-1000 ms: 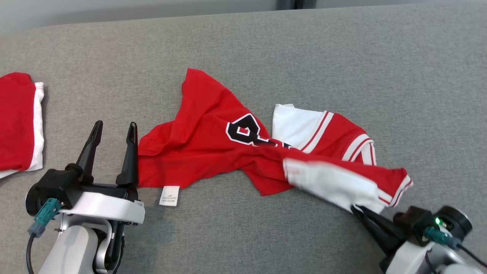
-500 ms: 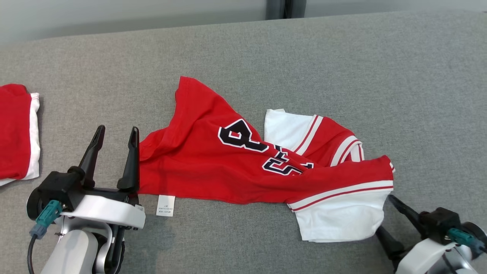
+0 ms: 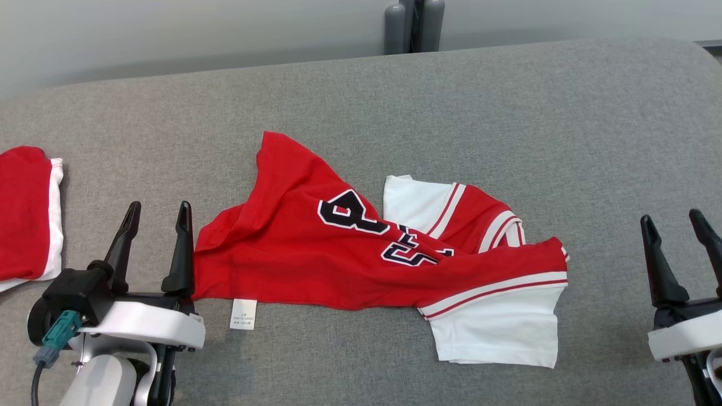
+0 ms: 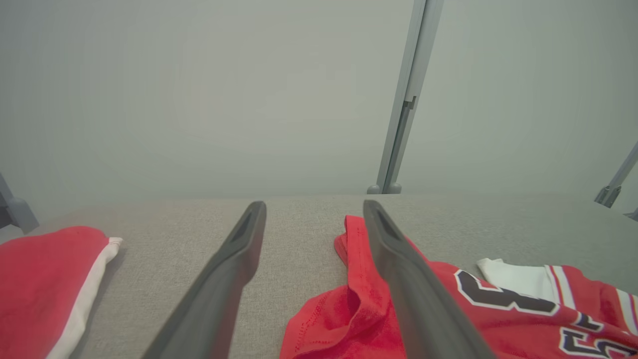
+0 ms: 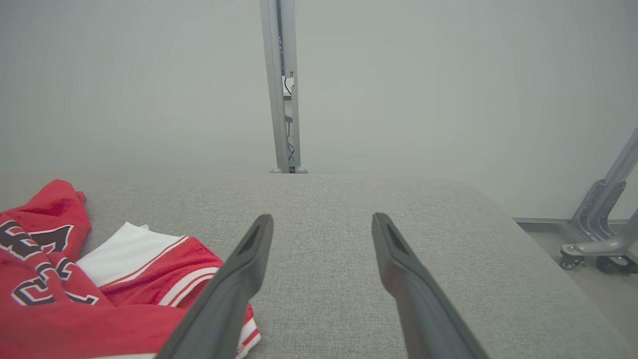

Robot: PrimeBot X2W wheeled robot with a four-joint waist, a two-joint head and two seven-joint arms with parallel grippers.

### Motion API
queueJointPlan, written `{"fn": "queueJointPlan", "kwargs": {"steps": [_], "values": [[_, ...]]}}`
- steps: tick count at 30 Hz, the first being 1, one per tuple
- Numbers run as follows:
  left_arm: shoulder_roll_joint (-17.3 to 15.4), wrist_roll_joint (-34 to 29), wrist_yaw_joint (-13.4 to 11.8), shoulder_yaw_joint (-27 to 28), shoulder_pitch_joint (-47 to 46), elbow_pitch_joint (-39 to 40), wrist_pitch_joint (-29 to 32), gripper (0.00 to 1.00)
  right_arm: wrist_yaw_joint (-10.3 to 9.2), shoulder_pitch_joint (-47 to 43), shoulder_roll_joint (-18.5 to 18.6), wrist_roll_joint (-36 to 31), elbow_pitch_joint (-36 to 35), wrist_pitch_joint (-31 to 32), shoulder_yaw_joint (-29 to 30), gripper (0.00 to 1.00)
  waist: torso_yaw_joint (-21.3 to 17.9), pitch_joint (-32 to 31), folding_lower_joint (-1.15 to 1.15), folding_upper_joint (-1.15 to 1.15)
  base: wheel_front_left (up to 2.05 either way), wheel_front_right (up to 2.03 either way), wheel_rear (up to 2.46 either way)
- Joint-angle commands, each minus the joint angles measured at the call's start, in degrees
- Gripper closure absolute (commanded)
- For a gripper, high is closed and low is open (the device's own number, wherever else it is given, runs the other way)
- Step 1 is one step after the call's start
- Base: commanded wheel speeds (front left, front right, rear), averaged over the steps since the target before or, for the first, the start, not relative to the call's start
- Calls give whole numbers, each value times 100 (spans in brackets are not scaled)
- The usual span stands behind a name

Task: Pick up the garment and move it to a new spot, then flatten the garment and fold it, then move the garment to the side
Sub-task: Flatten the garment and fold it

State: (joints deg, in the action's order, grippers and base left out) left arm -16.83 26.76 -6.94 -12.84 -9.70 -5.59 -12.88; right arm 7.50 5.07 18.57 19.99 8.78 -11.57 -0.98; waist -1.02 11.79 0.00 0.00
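At far left, folded red pile [image 3: 22, 214], apparently set aside. Next, left gripper [image 3: 159, 206] wide and empty, just beside the garment [image 3: 293, 265], likely poised for flattening. Lies mid-surface on grey padding [image 3: 507, 113], crumpled, twisted: red jersey, white sleeve splayed. Right gripper [image 3: 670, 217] wide, empty, well apart.

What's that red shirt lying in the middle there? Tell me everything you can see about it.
The red shirt is a soft cloth sports jersey with black, white-edged numerals, white sleeves trimmed in red and white stripes, and a small white label at its near hem. It lies crumpled and twisted on the grey fabric surface, one sleeve spread flat at the near right. The open left gripper stands at its left edge; contact is unclear. Nothing grips it.
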Motion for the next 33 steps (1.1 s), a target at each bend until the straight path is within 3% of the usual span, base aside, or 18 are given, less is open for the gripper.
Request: {"fn": "queueJointPlan", "kwargs": {"steps": [1,6,16,25,33], "values": [[-31,30,-39,35,43,40,9,0,-2,113,-134,-122,-167,-60,139,0,-9,-47,0,0,0,0,0],[-35,59,-74,22,137,99,43,0,-2,299,-512,-347,-604,-2,106,0,8,-145,0,0,0,0,0],[10,105,-115,-87,345,136,100,0,-2,-61,-864,-408,-931,205,-132,0,110,-271,0,0,0,0,0],[6,144,-121,-147,342,109,140,0,-2,-105,-883,-356,-983,257,-154,0,132,-304,0,0,0,0,0],[-75,302,171,-346,202,-137,521,0,-2,-26,-890,-293,-967,282,-255,0,87,-236,0,0,0,0,0]]}}
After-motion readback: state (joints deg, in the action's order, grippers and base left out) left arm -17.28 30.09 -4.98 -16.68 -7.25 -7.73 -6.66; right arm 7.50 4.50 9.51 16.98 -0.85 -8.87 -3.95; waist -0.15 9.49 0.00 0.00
